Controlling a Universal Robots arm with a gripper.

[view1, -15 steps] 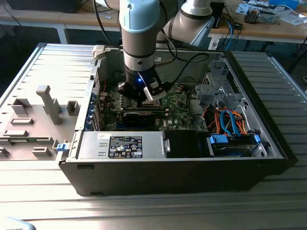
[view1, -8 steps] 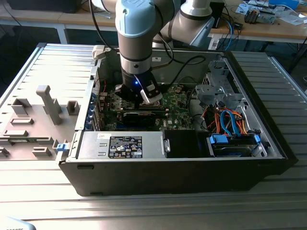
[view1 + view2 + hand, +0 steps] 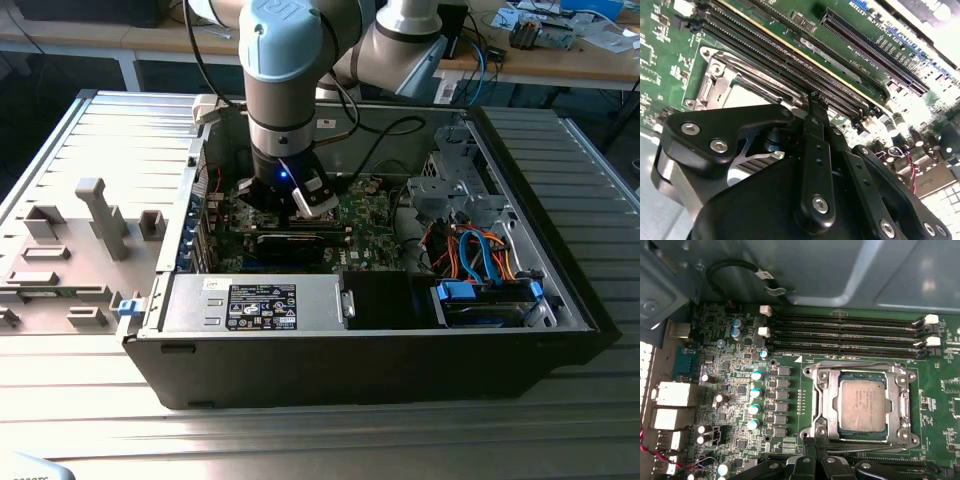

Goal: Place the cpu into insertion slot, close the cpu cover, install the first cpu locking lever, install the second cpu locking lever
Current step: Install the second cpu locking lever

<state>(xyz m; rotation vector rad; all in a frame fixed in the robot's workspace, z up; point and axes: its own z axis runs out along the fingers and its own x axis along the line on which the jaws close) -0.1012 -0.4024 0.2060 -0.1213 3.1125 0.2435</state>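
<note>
Black linkage bars and bolts of the gripper (image 3: pixel 815 107) crowd the second wrist view, its two slim fingers drawn together into a closed tip with nothing visibly pinched between them. That tip sits at the edge of the socket, just beside a thin wire locking lever (image 3: pixel 860 444) running along the frame's side.

In the first wrist view the cpu (image 3: pixel 862 406), a flat square chip with a silver-grey metal top, lies level in its insertion slot. Around it the cpu cover (image 3: pixel 824 405), a silvery metal frame plate with a square window, lies flat on the socket with the chip showing through the window (whether the levers are fully latched I cannot tell). The chip's edges run square to the long black memory slots (image 3: pixel 845 332) lined up beside the socket on the green motherboard (image 3: pixel 735 390).

From the exterior view, an open black computer case (image 3: pixel 380 350) lies on its side on a ribbed metal table (image 3: pixel 90 380); inside it are the motherboard, a grey power supply box (image 3: pixel 255 303) with a label, and blue and orange cables (image 3: pixel 480 250) toward the exterior view's right. The pale blue and grey robot arm (image 3: pixel 285 60) reaches straight down into the case, wrist vertical, over the board. Grey plastic fixtures (image 3: pixel 100 215) stand on the table at the exterior view's left.
</note>
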